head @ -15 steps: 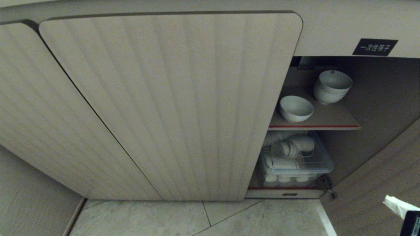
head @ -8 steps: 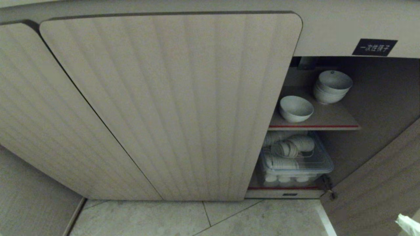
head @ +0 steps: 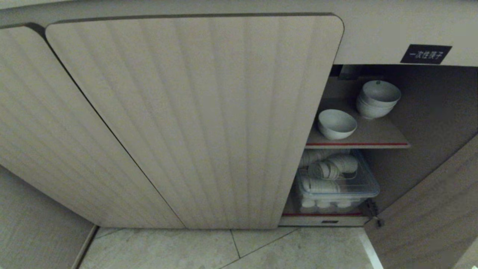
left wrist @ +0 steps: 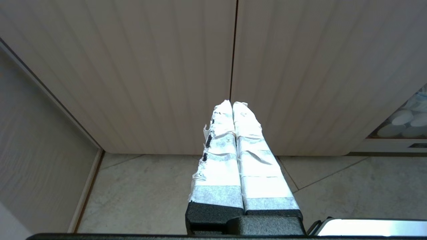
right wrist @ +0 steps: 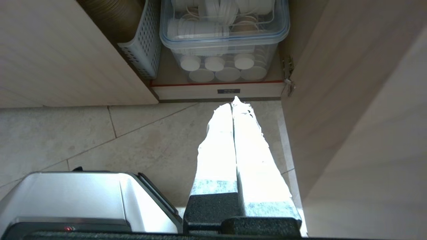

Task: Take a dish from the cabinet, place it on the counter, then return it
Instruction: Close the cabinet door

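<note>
Right cabinet point(head: 373, 37) bay open; bowls point(head: 337, 124) reachable; closed door point(head: 194, 119) blocks left.

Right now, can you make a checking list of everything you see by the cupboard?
Surface: pale tiled floor; counter not in view.
Job's things: cabinet with its right door open; single white bowl and stacked bowls on the upper shelf.
Clutter: clear bin of white dishes on the lower shelf, perforated basket beside it.
Grippers: left gripper shut, empty, facing closed doors; right gripper shut, empty, over the floor before the lower shelf.
Cables: nothing seen.
Surroundings: black label above the opening.
</note>
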You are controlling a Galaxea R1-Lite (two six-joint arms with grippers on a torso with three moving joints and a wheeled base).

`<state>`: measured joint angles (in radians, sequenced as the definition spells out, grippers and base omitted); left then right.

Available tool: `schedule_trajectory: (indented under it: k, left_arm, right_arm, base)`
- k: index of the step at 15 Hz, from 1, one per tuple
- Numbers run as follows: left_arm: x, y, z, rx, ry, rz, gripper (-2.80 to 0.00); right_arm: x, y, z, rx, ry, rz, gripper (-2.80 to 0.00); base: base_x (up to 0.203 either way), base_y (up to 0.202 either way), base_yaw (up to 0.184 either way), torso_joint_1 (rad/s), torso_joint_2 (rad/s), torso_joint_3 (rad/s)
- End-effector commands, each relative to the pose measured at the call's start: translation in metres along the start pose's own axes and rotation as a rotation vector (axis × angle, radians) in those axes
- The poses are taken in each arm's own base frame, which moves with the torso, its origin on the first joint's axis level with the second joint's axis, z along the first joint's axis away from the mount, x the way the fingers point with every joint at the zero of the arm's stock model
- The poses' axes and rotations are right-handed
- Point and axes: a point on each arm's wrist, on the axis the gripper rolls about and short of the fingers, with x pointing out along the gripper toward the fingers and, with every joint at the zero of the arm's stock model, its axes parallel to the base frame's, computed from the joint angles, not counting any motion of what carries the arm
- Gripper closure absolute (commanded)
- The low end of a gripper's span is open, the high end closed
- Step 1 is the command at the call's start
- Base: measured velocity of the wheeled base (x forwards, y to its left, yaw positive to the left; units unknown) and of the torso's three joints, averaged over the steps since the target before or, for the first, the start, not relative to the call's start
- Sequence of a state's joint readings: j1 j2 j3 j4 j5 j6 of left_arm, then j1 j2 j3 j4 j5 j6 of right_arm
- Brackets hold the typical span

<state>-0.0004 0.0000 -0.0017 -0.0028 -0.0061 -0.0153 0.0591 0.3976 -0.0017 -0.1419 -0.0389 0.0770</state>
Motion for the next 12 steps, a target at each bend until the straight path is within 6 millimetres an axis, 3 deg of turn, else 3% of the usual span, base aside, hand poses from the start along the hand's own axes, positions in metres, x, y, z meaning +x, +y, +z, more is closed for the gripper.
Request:
schedule_trajectory:
  k: [1, 12]
  left_arm:
    - [0.0, 0.0, 0.0, 0.0, 0.0, 0.0, 0.0]
    - [0.0, 0.0, 0.0, 0.0, 0.0, -0.001, 0.0]
  right_arm:
    - [-0.013, -0.001, -0.009, -0.002, -0.079, -0.002, 0.0]
    - [-0.031, -0.001, -0.025, 0.0, -0.26, -0.01, 0.0]
  base:
    - [0.0, 0.0, 0.0, 0.0, 0.0, 0.0]
    - [0.0, 0.0, 0.0, 0.0, 0.0, 0.0]
